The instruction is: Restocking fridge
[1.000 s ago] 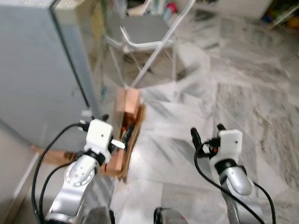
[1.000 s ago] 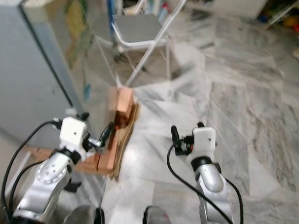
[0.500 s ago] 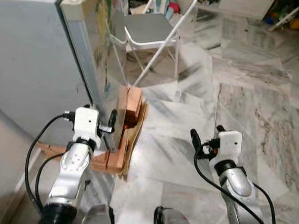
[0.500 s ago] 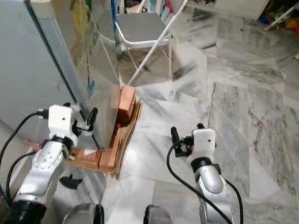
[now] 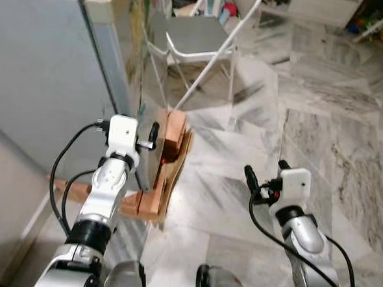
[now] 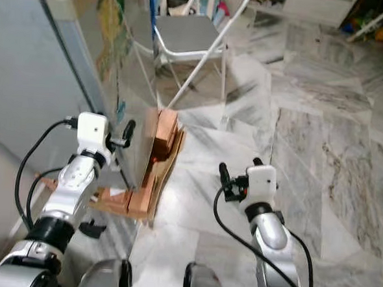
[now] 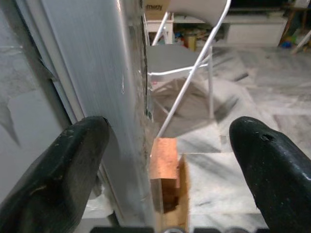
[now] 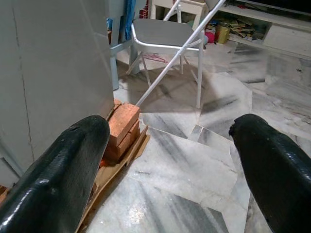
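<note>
The grey fridge stands at my left, its shiny door panel facing right. My left gripper is raised at the panel's lower vertical edge. In the left wrist view the gripper is open and that metal edge runs between its two black fingers. My right gripper hangs open over the marble floor, with nothing between its fingers.
Orange bricks on flattened cardboard lie on the floor against the fridge's base. A white folding chair stands beyond them. Marble floor spreads to the right, with clutter along the far wall.
My left arm has reached forward, bringing its gripper up to the fridge panel's edge. The camera has shifted a little. The right arm has stayed where it was.
</note>
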Available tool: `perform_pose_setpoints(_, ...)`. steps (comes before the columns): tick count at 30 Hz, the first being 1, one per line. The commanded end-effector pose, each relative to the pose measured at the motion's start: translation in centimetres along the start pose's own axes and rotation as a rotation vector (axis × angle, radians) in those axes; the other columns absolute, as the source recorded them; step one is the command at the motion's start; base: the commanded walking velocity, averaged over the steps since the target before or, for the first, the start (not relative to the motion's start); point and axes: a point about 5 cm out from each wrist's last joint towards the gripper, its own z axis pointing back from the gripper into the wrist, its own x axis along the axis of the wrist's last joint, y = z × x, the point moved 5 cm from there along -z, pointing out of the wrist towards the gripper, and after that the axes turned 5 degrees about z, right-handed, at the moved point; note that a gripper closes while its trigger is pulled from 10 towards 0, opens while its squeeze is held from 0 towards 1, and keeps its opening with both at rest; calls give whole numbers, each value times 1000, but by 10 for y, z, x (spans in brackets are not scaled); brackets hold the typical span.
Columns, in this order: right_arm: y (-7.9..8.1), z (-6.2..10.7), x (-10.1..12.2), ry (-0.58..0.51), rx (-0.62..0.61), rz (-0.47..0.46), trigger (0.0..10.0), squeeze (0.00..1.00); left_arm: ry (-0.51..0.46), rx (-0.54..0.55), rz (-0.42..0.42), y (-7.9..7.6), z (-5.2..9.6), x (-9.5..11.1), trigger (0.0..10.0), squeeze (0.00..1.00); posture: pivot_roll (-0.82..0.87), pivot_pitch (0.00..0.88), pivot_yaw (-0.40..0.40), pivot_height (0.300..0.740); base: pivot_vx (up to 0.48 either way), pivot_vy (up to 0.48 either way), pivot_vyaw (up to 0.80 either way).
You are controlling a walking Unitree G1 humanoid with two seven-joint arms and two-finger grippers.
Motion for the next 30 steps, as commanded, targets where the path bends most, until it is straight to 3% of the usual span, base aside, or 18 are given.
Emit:
perform_pose_setpoints(1,-2,4,-1,7,-6,10,10000,0,-16,78,-16,21,-5,8,10000,0,34,167,-41,740,0,0,0)
perform_pose_setpoints(4,-2,5,0,5,-6,10,10000,0,-23,112,-28,29,-7,11,10000,0,31,168,-38,740,0,0,0)
perform_pose_setpoints(5,-1,6,0,5,-8,10,10000,0,-10,156,-37,39,-8,11,10000,0,29,167,-36,740,0,0,0)
perform_pose_setpoints(8,-2,7,0,7,-10,8,10000,0,-7,171,-25,43,-8,10,10000,0,30,169,-35,740,0,0,0)
perform_pose_setpoints(15,0,6,-2,13,-2,3,10000,0,-17,79,-8,23,-8,4,10000,0,35,171,-35,740,0,0,0)
perform_pose_setpoints(23,5,4,-8,47,31,-24,10000,0,-49,-63,-35,-4,-22,21,10000,0,34,162,-33,740,0,0,0)
perform_pose_setpoints(28,11,9,-28,164,91,-44,10000,0,-69,-89,-48,-11,-30,32,10000,0,33,152,-30,740,0,0,0)
perform_pose_setpoints(30,15,16,-42,239,138,-55,10000,0,-91,-110,-54,-19,-39,46,10000,0,35,147,-31,740,0,0,0)
